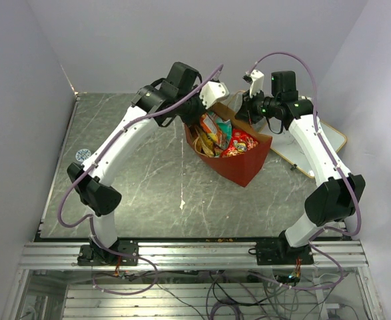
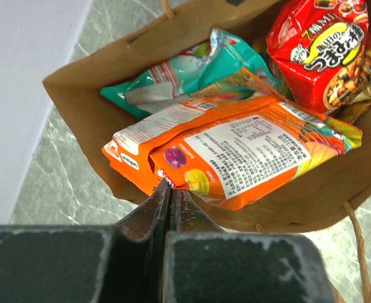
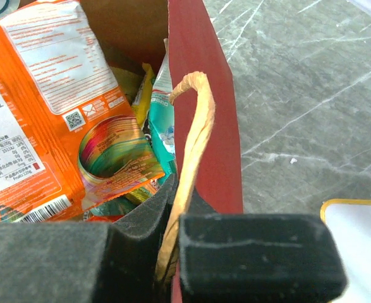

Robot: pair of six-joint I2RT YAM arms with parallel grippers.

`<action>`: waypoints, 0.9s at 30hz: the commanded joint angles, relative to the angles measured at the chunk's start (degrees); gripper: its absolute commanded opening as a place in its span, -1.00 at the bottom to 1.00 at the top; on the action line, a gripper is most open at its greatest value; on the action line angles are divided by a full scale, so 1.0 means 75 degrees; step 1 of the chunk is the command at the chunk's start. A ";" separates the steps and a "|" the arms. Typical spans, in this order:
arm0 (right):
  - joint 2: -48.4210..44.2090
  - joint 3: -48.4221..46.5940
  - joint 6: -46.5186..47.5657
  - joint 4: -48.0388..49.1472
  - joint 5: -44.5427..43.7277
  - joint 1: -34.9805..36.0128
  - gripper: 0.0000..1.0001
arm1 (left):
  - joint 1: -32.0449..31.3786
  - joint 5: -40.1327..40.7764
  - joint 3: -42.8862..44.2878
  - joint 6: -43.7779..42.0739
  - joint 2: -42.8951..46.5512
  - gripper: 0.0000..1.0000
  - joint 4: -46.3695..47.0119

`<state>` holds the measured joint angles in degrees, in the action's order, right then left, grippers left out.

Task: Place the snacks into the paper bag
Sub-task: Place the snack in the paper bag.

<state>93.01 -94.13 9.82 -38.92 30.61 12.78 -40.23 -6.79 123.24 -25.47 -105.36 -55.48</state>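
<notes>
The red paper bag (image 1: 245, 167) stands on the table between both arms and holds several snacks. In the left wrist view its brown inside (image 2: 97, 82) holds an orange flat pack (image 2: 236, 151), a teal packet (image 2: 185, 76) and a red packet (image 2: 324, 50). My left gripper (image 2: 170, 184) is shut on the orange pack's near edge, above the bag's mouth (image 1: 208, 112). My right gripper (image 3: 180, 196) is shut on the bag's tan handle (image 3: 194, 126) at the red wall (image 3: 204, 95); it is at the bag's far rim (image 1: 248, 110). The orange pack (image 3: 40, 107) leans inside.
A white board with a yellow edge (image 1: 328, 137) lies on the table to the right of the bag, under the right arm, and shows in the right wrist view (image 3: 362, 252). The grey marbled table (image 1: 142, 167) ends at white walls on the left, back and right.
</notes>
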 commanded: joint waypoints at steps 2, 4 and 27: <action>-0.0223 -0.0028 0.0003 -0.0082 0.0137 -0.0060 -1.00 | -0.0003 -0.0200 0.0213 -0.0019 0.0468 -0.86 -0.0644; -0.0206 -0.0042 0.0003 -0.0089 0.0149 -0.0063 -1.00 | -0.0003 -0.0163 0.0082 -0.0058 0.0576 -0.86 -0.0667; -0.0364 0.0116 -0.0021 0.0002 0.0144 -0.0101 -1.00 | -0.0002 -0.0930 0.1291 0.0433 -0.1251 -0.85 -0.1761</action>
<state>92.84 -94.04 9.82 -38.87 30.63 12.67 -40.23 -10.33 129.58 -24.53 -111.20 -66.13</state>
